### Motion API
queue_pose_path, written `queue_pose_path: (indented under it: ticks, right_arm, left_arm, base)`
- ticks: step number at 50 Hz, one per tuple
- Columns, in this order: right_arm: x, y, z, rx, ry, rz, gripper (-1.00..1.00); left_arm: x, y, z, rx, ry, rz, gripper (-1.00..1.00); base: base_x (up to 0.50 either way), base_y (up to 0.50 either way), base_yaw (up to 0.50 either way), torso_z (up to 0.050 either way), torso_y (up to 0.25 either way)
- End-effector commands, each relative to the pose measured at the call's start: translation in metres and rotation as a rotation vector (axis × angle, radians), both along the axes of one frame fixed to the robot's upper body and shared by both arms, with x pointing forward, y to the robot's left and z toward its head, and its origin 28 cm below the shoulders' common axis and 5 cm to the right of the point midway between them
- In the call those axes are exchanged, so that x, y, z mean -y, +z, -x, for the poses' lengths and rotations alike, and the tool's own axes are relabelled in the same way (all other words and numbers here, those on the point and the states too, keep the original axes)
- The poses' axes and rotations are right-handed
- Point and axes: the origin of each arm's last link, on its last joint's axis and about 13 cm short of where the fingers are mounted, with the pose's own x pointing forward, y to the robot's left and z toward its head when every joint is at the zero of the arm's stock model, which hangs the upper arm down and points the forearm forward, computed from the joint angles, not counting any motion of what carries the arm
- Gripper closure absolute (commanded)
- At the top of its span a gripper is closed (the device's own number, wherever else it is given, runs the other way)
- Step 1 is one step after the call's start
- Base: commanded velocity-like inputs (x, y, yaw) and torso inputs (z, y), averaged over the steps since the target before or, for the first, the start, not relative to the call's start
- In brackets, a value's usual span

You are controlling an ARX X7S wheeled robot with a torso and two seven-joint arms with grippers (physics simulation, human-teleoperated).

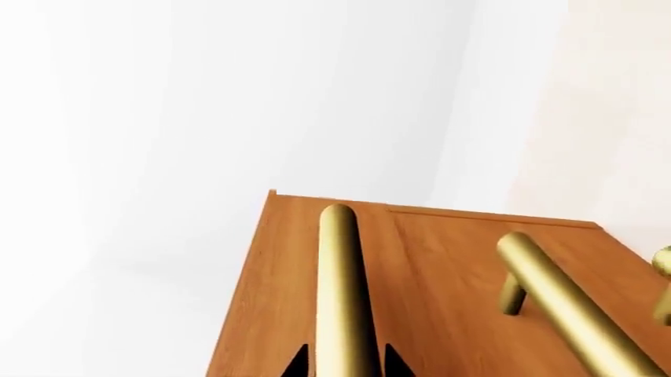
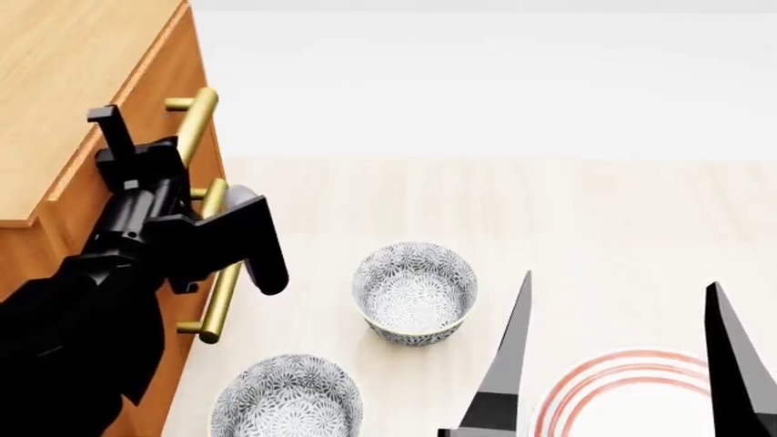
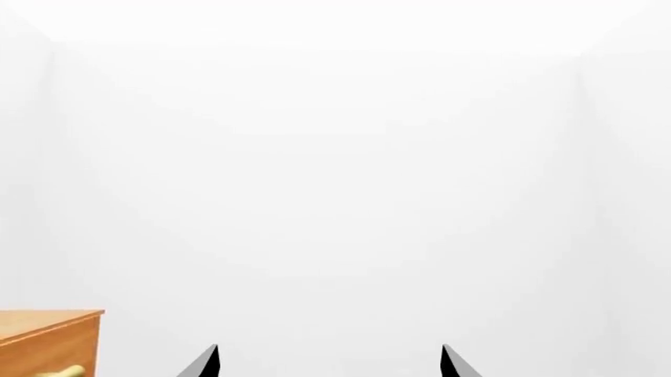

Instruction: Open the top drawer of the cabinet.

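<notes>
The cabinet [image 2: 73,100] stands at about ten o'clock in the head view, its top drawer [image 2: 182,82] uppermost on the front, carrying a brass handle [image 2: 195,123]. The left gripper [image 1: 346,363] sits at that handle, a black fingertip on either side of the bar, though whether the jaws press on it cannot be told. The right gripper [image 2: 620,364] points away at five o'clock, jaws wide apart and holding nothing. Two patterned bowls [image 2: 414,291] lie near six o'clock, beside a red-ringed plate [image 2: 607,391].

Brass handle [image 1: 341,298] between dark jaws
</notes>
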Motion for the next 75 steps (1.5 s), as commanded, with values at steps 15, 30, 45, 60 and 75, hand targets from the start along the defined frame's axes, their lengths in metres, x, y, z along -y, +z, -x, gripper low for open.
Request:
queue_pose_path:
  ticks: [15,30,45,60,75]
  right_arm:
    - [0.001,0.001,0.001,0.007,-0.001,-0.003,-1.0]
    - [0.002,0.004,0.003,0.017,-0.002,-0.01,-1.0]
    - [0.003,0.004,0.004,0.018,-0.004,-0.011,-1.0]
    - [0.004,0.007,0.006,0.025,-0.009,-0.015,-1.0]
    - [0.005,0.01,0.008,0.036,-0.011,-0.018,-1.0]
  left_arm:
    - [0.03,-0.001,0.011,0.003,-0.092,0.0,1.0]
    - [0.05,0.002,0.016,0.006,-0.145,-0.026,1.0]
    - [0.063,0.006,0.019,0.017,-0.171,-0.075,1.0]
    - [0.075,0.011,0.025,0.034,-0.202,-0.088,1.0]
    - [0.084,0.012,0.029,0.043,-0.224,-0.067,1.0]
  base:
    - [-0.01,0.0,0.0,0.0,0.004]
    - [-0.01,0.0,0.0,0.0,0.004]
    - [-0.01,0.0,0.0,0.0,0.004]
    - [-0.01,0.0,0.0,0.0,0.003]
    - [-0.01,0.0,0.0,0.001,0.005]
